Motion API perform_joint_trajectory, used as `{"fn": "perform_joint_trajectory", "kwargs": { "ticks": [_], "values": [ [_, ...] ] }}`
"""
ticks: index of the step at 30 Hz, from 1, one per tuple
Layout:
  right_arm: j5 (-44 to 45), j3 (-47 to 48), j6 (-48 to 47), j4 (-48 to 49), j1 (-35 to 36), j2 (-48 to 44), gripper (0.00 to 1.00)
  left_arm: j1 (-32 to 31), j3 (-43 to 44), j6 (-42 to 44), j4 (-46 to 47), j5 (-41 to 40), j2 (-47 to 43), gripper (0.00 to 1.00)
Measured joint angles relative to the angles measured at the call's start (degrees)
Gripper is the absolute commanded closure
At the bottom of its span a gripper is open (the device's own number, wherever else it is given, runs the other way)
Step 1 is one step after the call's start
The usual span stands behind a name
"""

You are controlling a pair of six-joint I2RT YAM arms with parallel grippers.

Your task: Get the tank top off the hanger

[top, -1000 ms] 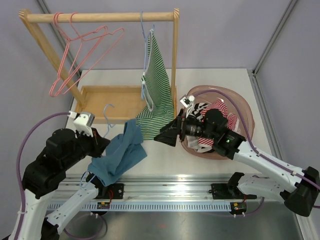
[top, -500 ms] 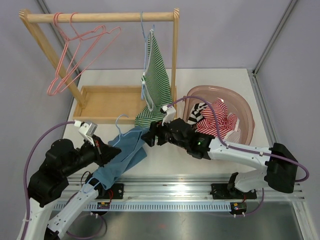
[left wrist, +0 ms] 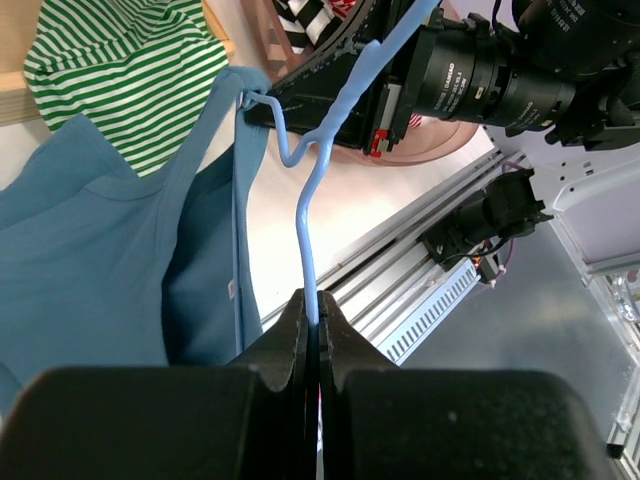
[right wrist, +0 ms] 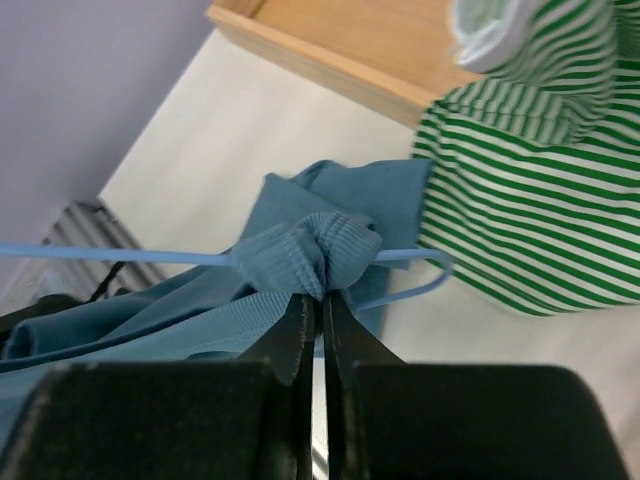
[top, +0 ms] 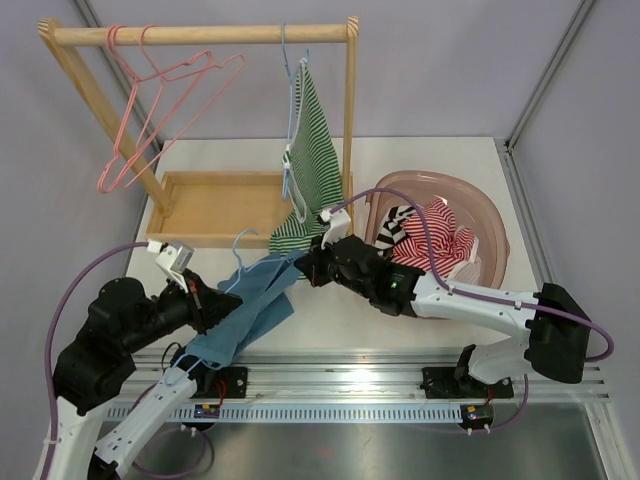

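Note:
A blue tank top [top: 245,312] hangs on a light blue wire hanger [top: 238,243] just in front of the arms. My left gripper [top: 205,300] is shut on the hanger's wire [left wrist: 305,230], and the left wrist view shows the wire pinched between the fingertips of that gripper [left wrist: 315,305], with the tank top [left wrist: 90,260] draped to its left. My right gripper [top: 305,268] is shut on a bunched ribbed strap of the tank top [right wrist: 310,250]. In its wrist view the right gripper [right wrist: 320,300] pinches the strap where it sits over the hanger's arm [right wrist: 100,252].
A wooden rack [top: 200,35] with a tray base [top: 215,205] stands at the back. Pink hangers [top: 150,110] and a green striped top [top: 312,140] hang from it. A pink basin [top: 495,235] with striped clothes [top: 430,230] sits at the right.
My right arm swung left from the basin to the tank top and its jaws closed on the strap. The left gripper shifted slightly with the hanger, still shut on it.

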Motion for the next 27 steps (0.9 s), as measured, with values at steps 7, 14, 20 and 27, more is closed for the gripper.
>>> {"fn": "perform_joint_trajectory", "kwargs": {
  "ticks": [7,14,20,27],
  "values": [
    [11.9,2.8,-1.6,-10.6,-2.9,-0.7,1.00,0.0,2.2,2.1,-1.7,0.2,0.1,1.00],
    [11.5,3.8,-1.2,-15.0,-10.1,-1.9,1.00,0.0,4.2,2.5,-1.1,0.8,-0.3,1.00],
    [-2.4,3.8,-1.1,-14.8,-10.3,-5.9,1.00,0.0,3.3,0.9,8.4,6.3,-2.5,1.00],
    [-25.0,8.1,3.3,-11.3,-10.5,-14.9,1.00,0.0,-4.0,-3.8,37.6,10.7,-4.9,1.00]
  ]
}}
